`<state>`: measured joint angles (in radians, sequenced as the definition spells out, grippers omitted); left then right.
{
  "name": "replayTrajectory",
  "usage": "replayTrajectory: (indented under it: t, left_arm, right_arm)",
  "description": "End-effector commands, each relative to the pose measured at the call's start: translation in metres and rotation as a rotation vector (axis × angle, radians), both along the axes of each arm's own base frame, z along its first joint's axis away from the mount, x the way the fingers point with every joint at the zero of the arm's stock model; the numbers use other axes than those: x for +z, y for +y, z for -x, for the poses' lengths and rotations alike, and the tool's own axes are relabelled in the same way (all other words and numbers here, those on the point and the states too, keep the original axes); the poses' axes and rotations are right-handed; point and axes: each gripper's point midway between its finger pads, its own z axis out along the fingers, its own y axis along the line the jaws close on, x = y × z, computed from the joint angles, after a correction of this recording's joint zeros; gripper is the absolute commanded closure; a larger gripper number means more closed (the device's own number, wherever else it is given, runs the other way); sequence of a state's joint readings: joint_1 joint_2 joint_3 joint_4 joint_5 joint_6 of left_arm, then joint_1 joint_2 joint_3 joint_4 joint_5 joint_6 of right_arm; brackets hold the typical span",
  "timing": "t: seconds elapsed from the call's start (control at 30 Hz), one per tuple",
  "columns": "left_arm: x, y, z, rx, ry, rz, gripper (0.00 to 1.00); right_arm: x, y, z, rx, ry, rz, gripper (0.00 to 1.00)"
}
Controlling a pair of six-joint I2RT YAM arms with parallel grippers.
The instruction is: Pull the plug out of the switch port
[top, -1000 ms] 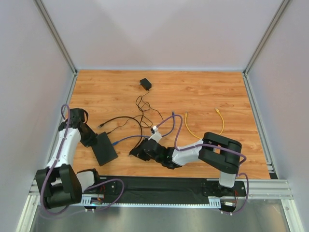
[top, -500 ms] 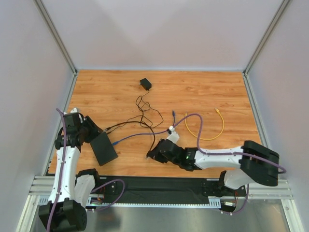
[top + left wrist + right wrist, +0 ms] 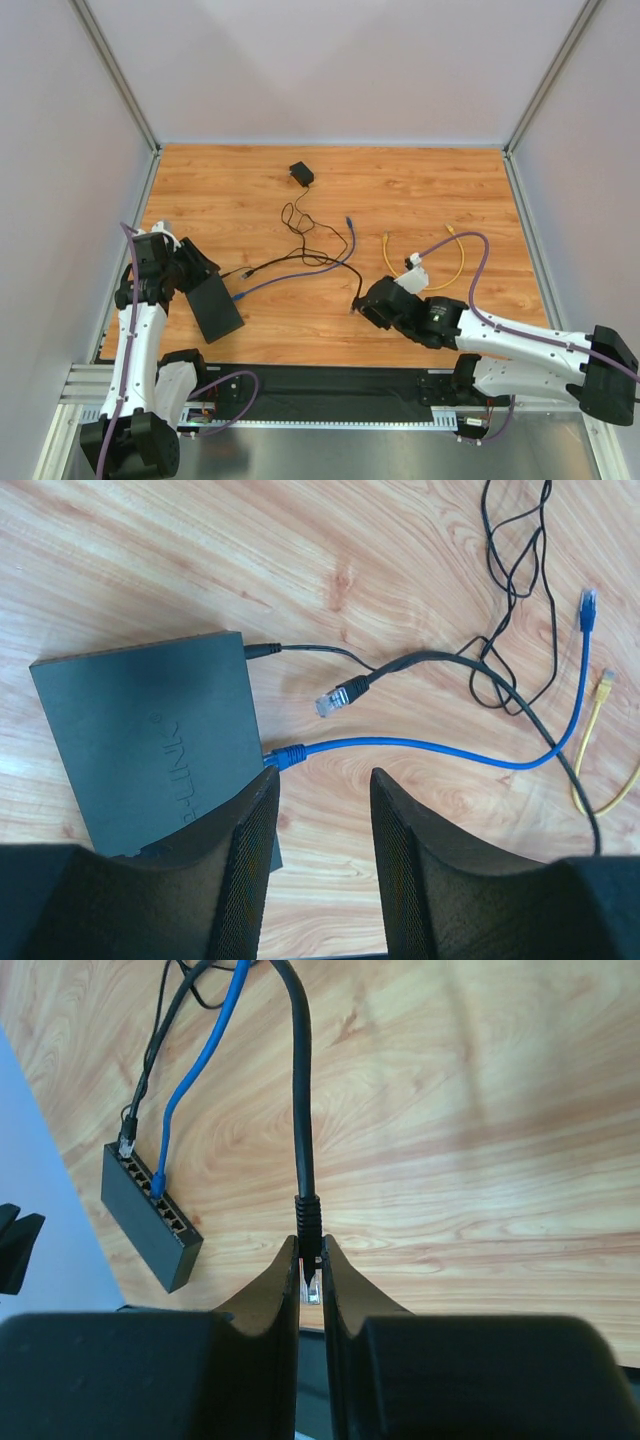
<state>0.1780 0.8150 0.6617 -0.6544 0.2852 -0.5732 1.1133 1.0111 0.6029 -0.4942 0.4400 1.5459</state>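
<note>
The switch (image 3: 218, 308) is a flat black box lying at the left of the wooden table, its sockets facing right. A blue cable's plug (image 3: 285, 755) sits in one port. A thin black lead (image 3: 262, 650) enters the far corner. My right gripper (image 3: 359, 303) is well to the right of the switch (image 3: 150, 1218), shut on the black cable's plug (image 3: 309, 1218), whose clear tip shows between the fingers. That cable's other plug (image 3: 336, 696) lies loose beside the switch (image 3: 140, 730). My left gripper (image 3: 322, 785) hovers open over the switch's far end, holding nothing.
A yellow cable (image 3: 440, 272) curls on the table just behind the right arm. The blue cable's free end (image 3: 348, 220) lies mid-table among thin black loops. A small black adapter block (image 3: 301, 173) sits near the back. Grey walls close in three sides.
My right gripper has carried the black plug to the right, away from the switch, dragging the cables along. My left gripper has opened and drawn back a little from the switch.
</note>
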Motion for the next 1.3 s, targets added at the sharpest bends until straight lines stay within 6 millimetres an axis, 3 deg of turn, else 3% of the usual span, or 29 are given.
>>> replayTrajectory:
  t: [0.0, 0.1, 0.2, 0.33, 0.37, 0.43, 0.53, 0.57, 0.63, 0.67, 0.73, 0.77, 0.87, 1.03, 1.17, 1.27]
  left_arm:
    - [0.005, -0.004, -0.005, -0.037, -0.044, -0.003, 0.51]
    - [0.006, -0.005, -0.005, -0.045, -0.044, 0.0, 0.51]
    - [0.008, -0.005, -0.005, -0.046, -0.047, 0.001, 0.51]
    - [0.007, -0.007, -0.005, -0.054, -0.051, 0.009, 0.51]
    - [0.006, -0.007, -0.005, -0.053, -0.049, 0.01, 0.51]
    - [0.006, -0.008, -0.005, -0.057, -0.048, 0.011, 0.51]
    - [0.007, -0.009, -0.005, -0.064, -0.049, 0.017, 0.51]
    - [0.008, -0.01, -0.005, -0.069, -0.054, 0.019, 0.51]
    - [0.009, -0.01, -0.005, -0.07, -0.059, 0.02, 0.51]
    - [0.009, -0.01, -0.005, -0.069, -0.059, 0.018, 0.51]
    - [0.009, -0.01, -0.005, -0.071, -0.059, 0.018, 0.51]
    - [0.008, -0.01, -0.005, -0.069, -0.056, 0.02, 0.51]
    - [0.006, -0.011, -0.005, -0.072, -0.051, 0.021, 0.51]
    - [0.006, -0.011, -0.005, -0.073, -0.052, 0.026, 0.51]
    - [0.008, -0.012, -0.005, -0.076, -0.054, 0.027, 0.51]
    - [0.007, -0.012, -0.005, -0.075, -0.053, 0.031, 0.51]
  right_arm:
    - [0.024, -0.012, -0.019, 0.035, -0.132, 0.155, 1.0]
    - [0.019, 0.01, -0.016, 0.168, -0.138, 0.176, 1.0]
    - [0.001, 0.025, -0.001, 0.315, -0.092, 0.212, 1.0]
    - [-0.026, 0.056, 0.034, 0.506, 0.008, 0.106, 1.0]
    - [-0.022, 0.072, 0.036, 0.533, -0.013, 0.035, 1.0]
    - [-0.035, 0.079, 0.05, 0.588, 0.021, 0.002, 1.0]
    - [-0.037, 0.101, 0.062, 0.675, 0.035, -0.026, 0.93]
    - [-0.046, 0.105, 0.066, 0.709, 0.051, -0.005, 0.87]
    - [-0.043, 0.116, 0.068, 0.753, 0.067, -0.001, 0.78]
    - [-0.047, 0.111, 0.07, 0.765, 0.092, 0.043, 0.68]
    - [-0.039, 0.109, 0.058, 0.771, 0.042, 0.125, 0.57]
    - [-0.046, 0.094, 0.06, 0.774, 0.082, 0.206, 0.47]
    - [-0.038, 0.067, 0.038, 0.742, 0.038, 0.399, 0.36]
    - [-0.024, 0.036, -0.007, 0.685, 0.016, 0.505, 0.37]
    - [-0.026, 0.032, -0.035, 0.676, 0.055, 0.481, 0.46]
    - [-0.025, 0.043, -0.05, 0.705, 0.055, 0.48, 0.54]
